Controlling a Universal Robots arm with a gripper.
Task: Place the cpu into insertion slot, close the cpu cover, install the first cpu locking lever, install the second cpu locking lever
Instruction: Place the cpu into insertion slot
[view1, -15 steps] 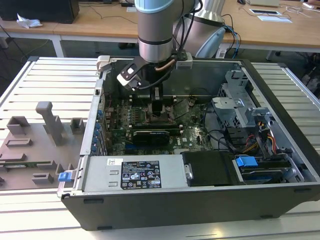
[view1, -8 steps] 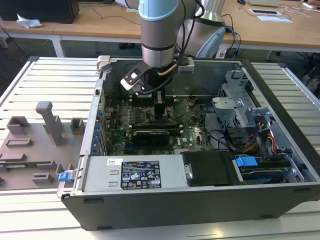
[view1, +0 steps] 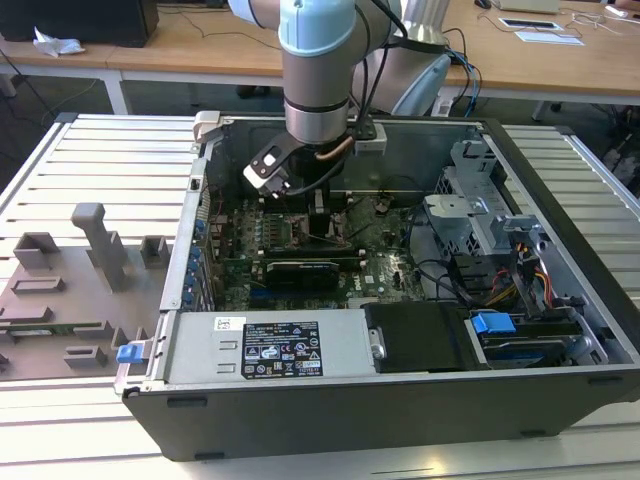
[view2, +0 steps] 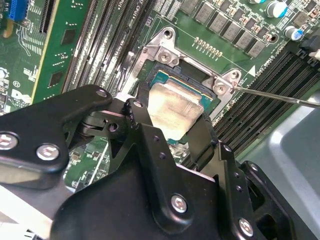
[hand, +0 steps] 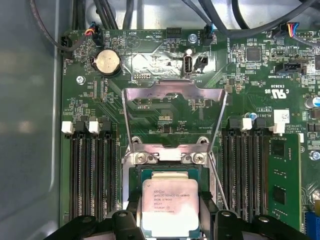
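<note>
- The gripper (view2: 172, 127) has its jaws clamped on two opposite edges of the cpu (view2: 175, 107). The cpu lies low over the socket (view2: 166, 54), inside the open case (view1: 400, 420). We cannot tell whether it is fully bedded.
- In the first wrist view the cpu (hand: 170, 207) looks square to the socket's sides. We would keep it flat and let it settle under its own weight (never pressing, since we judge the contacts beneath bend easily).
- The cover (hand: 150, 95) stands swung back, clear of the cpu, and a thin lever (view2: 280, 97) lies just beside the socket. We would keep the gripper off both.
- We would part the jaws only a little, and evenly, so neither side drags the cpu askew.
</note>
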